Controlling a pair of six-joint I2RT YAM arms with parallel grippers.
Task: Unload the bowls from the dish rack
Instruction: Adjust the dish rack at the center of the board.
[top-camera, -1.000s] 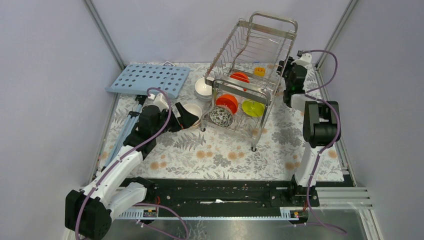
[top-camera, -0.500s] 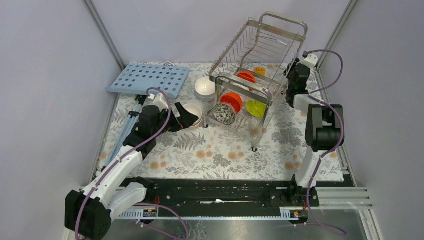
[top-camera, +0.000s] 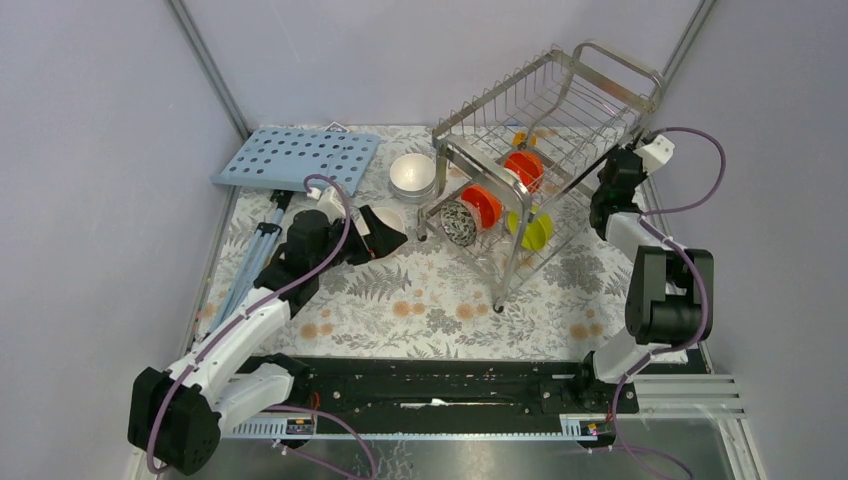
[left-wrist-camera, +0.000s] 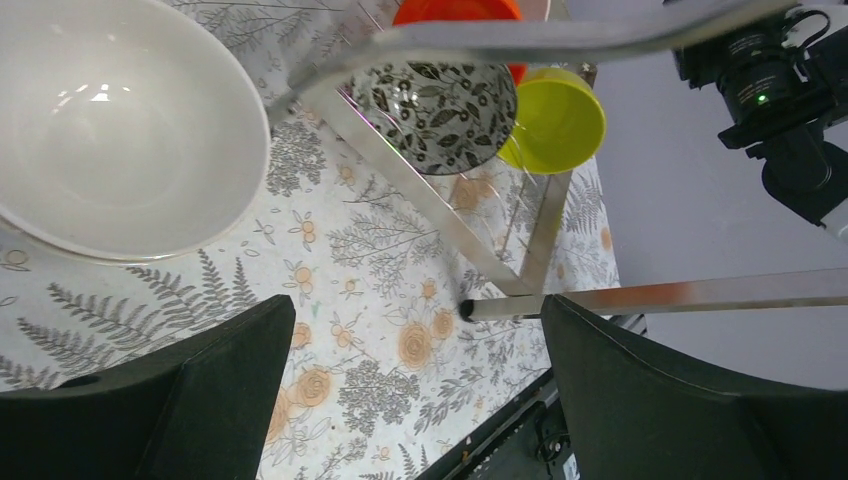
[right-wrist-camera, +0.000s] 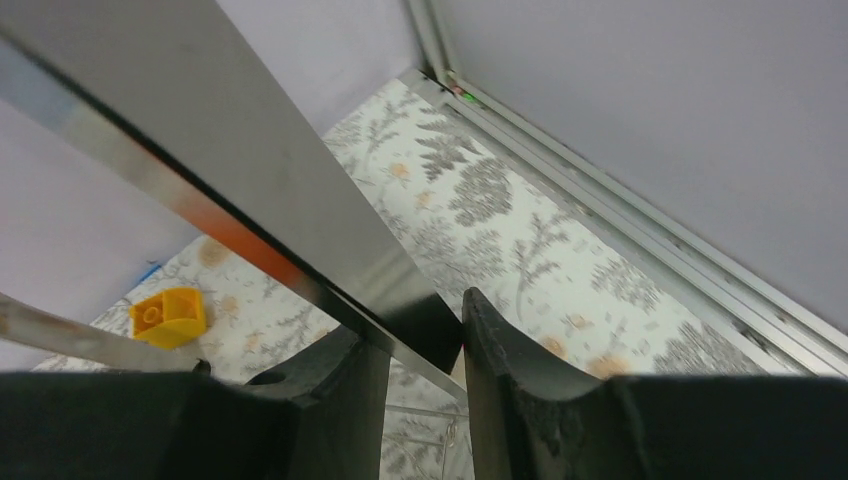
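Dish rack (top-camera: 545, 105), tilted toward 2 o'clock, was clamped in the right tool (right-wrist-camera: 420, 340); left tool (left-wrist-camera: 415, 330) was spread wide; bowls (top-camera: 487, 205) risked being spilled.

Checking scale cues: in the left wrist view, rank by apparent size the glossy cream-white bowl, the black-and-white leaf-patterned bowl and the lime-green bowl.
1. Glossy cream-white bowl, though it is nearest the camera.
2. Black-and-white leaf-patterned bowl.
3. Lime-green bowl, its edge hidden behind the patterned one.

Rack (left-wrist-camera: 690, 293) shiny steel. Bowls: orange-red bowl (top-camera: 487, 205), lime-green bowl (left-wrist-camera: 555, 125), black-and-white leaf-print bowl (left-wrist-camera: 440, 100). Table cover (top-camera: 440, 300) grey-orange floral; board (top-camera: 297, 157) light blue.
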